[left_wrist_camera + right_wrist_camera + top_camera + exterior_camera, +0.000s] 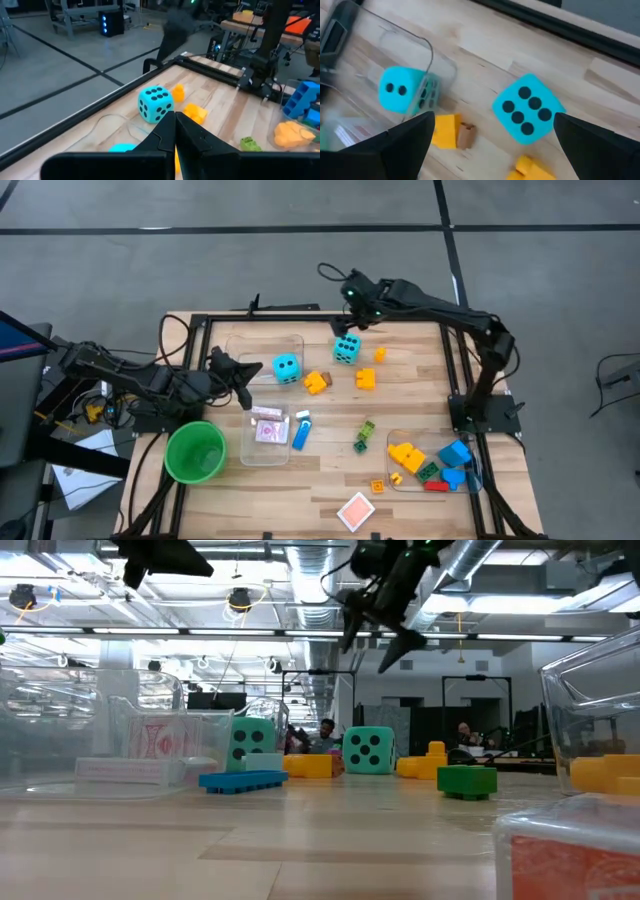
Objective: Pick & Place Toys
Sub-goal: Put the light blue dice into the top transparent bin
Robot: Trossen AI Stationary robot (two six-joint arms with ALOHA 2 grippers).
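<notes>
Right fingers [492, 137] spread above six-dot die [529, 116]; left fingers [175, 131] clenched, empty.

1. Two dice [346, 348] [286, 368]: showing cyan with black dots.
2. Bricks [364, 378]: showing yellow, orange, blue, green, red.
3. Cup [195, 451]: showing green.
4. Card [356, 511]: showing red-and-white pattern.
5. Desk [330, 480]: showing pale wood grain.

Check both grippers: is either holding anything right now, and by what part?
Nothing is held. The right gripper is open above the cyan die, not touching it. The left gripper is shut on nothing, near the other die.
</notes>
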